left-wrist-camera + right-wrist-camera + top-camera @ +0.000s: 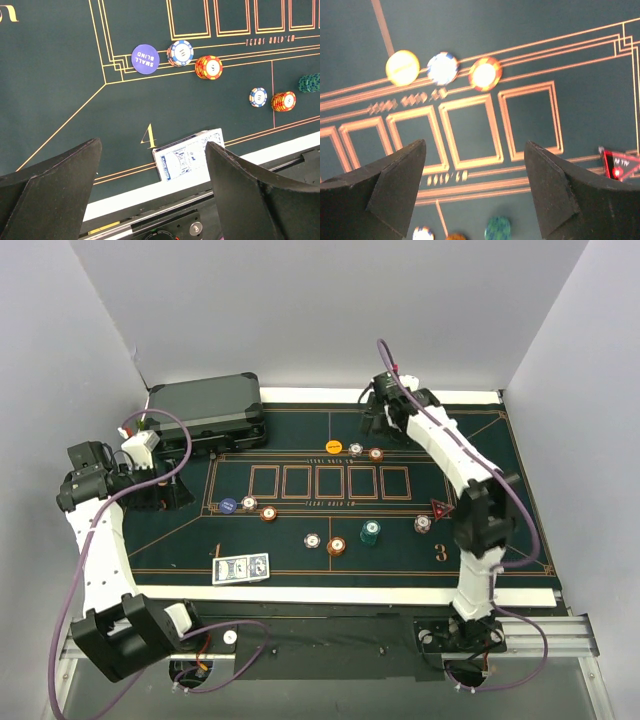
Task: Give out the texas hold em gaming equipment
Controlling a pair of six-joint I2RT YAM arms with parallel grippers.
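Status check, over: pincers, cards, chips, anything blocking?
Left pincer open, empty. Right pincer open, empty. Card deck at mat near edge; chips in small stacks across it. Case far left, off the cards.

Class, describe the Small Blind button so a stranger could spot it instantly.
On the green mat, go to the left end of the five card boxes. Three discs line up; the Small Blind button is leftmost: flat purple, white lettering, beside striped chip stacks.

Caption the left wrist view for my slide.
Open left gripper over the poker mat, card deck beside the 4, small blind button and chip stacks beyond.
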